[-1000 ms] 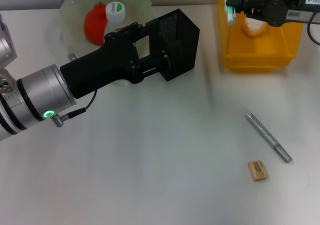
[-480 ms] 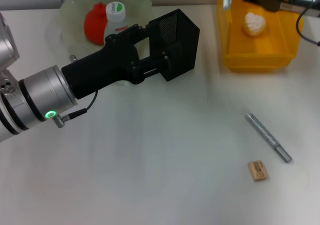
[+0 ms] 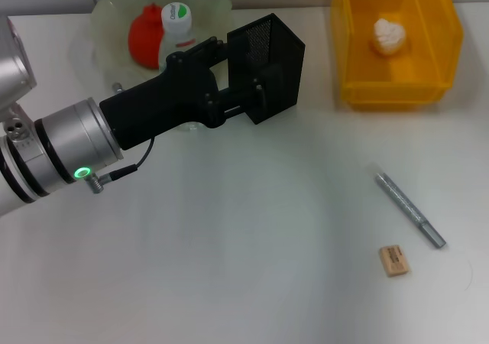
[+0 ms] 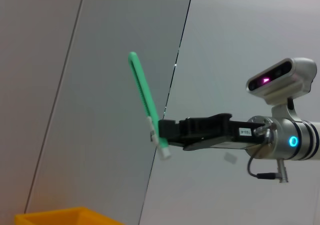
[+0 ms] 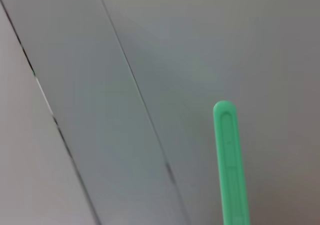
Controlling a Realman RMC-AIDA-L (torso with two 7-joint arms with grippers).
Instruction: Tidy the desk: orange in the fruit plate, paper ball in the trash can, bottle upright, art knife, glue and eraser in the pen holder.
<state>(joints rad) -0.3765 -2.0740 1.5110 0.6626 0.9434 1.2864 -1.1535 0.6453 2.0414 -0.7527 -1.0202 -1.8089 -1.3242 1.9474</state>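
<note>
Your right gripper point(image 4: 161, 135) clamps a slim green art knife point(image 4: 143, 97) | left gripper point(image 3: 256, 103) grips pen holder point(image 3: 267, 65) | right arm has left head view.

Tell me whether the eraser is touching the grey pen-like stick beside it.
Apart. The head view shows bare white desk between the eraser and the near end of the grey stick.

Nothing is reading clearly anywhere in these views. The bottle point(image 3: 175, 24) in the upper left of the head view is showing a green mark and small lettering on its white cap, too small to make out, and the eraser point(image 3: 394, 260) at the lower right is carrying faint print that stays illegible. In the left wrist view a small white tag on the right gripper point(image 4: 161, 130), right of centre, is bearing marks that cannot be read.
</note>
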